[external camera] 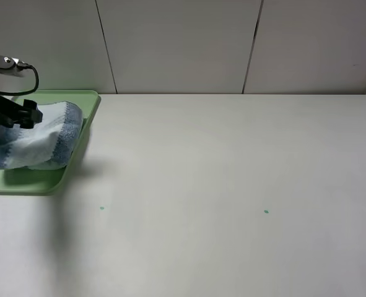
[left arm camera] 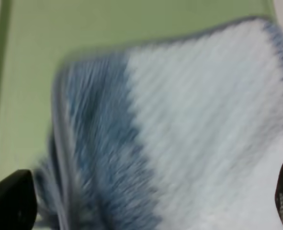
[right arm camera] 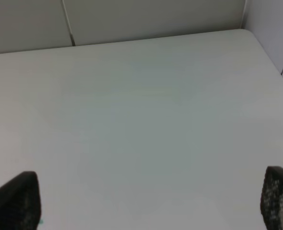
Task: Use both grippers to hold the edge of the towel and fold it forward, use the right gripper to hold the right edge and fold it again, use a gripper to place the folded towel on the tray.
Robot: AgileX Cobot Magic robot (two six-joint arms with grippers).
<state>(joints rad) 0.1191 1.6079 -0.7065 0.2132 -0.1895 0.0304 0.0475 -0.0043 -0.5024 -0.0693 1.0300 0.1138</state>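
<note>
The folded blue-and-white striped towel [external camera: 43, 142] lies on the pale-green tray [external camera: 40, 184] at the far left of the table. My left gripper [external camera: 28, 115] hangs just over the towel's back edge. In the left wrist view the left gripper [left arm camera: 148, 201] has its black fingertips [left arm camera: 12, 201] wide apart, with the towel [left arm camera: 179, 129] filling the space below and the tray [left arm camera: 84, 33] behind it. The picture is blurred. My right gripper [right arm camera: 146, 201] is open and empty over bare table, and is out of the exterior view.
The white table [external camera: 232, 185] carries two small green dots [external camera: 266, 211]. A panelled wall [external camera: 183, 43] runs along the back edge. The tray sits against the table's left side.
</note>
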